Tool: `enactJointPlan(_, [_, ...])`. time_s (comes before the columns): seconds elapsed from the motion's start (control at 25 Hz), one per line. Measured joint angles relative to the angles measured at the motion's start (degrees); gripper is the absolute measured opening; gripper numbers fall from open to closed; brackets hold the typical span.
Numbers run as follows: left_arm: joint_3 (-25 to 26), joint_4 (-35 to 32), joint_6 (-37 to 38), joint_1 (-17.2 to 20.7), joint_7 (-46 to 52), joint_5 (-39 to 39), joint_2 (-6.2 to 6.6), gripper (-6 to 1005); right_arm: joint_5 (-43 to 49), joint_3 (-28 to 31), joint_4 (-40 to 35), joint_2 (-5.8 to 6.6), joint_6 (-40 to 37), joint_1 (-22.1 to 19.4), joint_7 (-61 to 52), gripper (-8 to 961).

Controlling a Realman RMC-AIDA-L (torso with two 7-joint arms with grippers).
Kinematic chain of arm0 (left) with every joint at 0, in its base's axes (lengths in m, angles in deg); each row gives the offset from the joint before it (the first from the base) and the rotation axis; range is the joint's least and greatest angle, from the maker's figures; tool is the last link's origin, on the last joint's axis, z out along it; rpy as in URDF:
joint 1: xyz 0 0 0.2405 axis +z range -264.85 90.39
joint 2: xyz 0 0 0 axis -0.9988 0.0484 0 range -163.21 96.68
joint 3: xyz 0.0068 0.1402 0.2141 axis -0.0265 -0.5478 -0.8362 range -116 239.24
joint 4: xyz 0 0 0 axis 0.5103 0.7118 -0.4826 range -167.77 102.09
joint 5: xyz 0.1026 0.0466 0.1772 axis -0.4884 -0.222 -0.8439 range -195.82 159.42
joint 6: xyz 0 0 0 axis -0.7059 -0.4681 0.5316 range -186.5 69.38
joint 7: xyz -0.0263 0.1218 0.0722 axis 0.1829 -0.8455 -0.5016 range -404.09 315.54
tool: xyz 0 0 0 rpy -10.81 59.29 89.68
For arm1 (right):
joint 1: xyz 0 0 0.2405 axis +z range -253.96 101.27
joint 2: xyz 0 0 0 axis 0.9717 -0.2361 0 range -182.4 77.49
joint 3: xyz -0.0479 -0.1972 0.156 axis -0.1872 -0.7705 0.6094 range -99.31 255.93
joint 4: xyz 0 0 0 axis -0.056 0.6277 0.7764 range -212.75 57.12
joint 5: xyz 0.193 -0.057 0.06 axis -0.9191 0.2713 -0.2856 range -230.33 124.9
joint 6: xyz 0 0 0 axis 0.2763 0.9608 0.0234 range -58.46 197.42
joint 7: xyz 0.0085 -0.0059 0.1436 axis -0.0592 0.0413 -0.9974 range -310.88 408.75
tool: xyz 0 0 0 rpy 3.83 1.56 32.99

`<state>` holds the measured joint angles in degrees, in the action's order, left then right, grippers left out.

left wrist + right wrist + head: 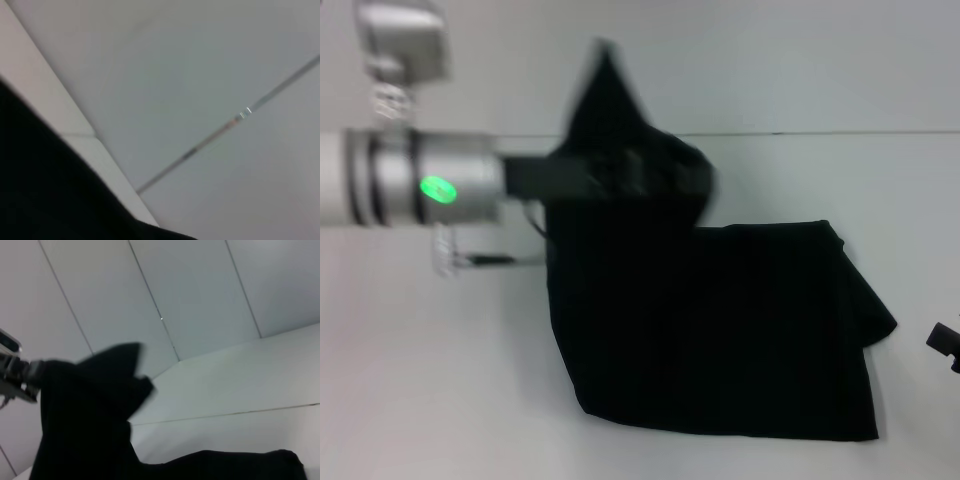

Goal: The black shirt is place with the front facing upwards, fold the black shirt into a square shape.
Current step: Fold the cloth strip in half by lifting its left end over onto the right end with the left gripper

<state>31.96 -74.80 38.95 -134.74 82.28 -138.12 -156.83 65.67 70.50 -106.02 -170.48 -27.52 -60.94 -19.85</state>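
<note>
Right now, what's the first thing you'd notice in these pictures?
The big black shirt stands out most: most of it lies spread on the white table, while one part is pulled up into a tall peak. The left gripper is right at that raised cloth, on a silver arm with a glowing green light. The right gripper only peeks in at the table's right edge.

Plain black shirt [720, 330]; white table [440, 380]; silver left arm [410, 180], green light

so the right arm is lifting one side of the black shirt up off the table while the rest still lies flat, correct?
Not quite: the left gripper is doing the lifting, not the right. The head view shows it raising one side of the black shirt while the rest lies on the table. The right gripper sits at the edge, apart from the cloth.
</note>
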Motion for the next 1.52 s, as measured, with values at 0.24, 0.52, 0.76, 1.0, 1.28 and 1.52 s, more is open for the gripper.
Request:
enactJointPlan(0.24, [-13.1,21.3,-10.5,-0.8,-10.0,12.2,-0.98,7,0.0,1.4,0.0,0.29,0.2,-1.4,-0.1,945])
enactJointPlan(0.52, [-14.1,34.6,-13.4,-3.4,-19.0,15.5,-1.06,7,1.4,1.1,0.0,0.07,1.2,-0.7,0.1,945])
enactJointPlan(0.76, [-14.0,35.0,-12.7,-3.5,-19.4,16.6,-1.09,6,2.9,-0.5,-0.2,-1.0,2.4,2.0,5.0,944])
enactJointPlan(1.0, [-14.1,34.5,-12.7,-3.2,-19.5,17.3,-1.12,6,2.9,-5.7,0.1,-1.78,7.0,5.6,11.0,944])
enactJointPlan(1.28, [-14.3,33.9,-11.3,-3.2,-19.5,17.4,-1.16,7,2.5,-13.1,3.2,-2.12,17.6,12.0,13.4,944])
enactJointPlan(1.52, [-14.6,33.4,-9.7,-3.1,-20.1,17.5,-1.15,6,1.4,-12.9,7.0,-2.13,24.1,16.0,13.9,945])
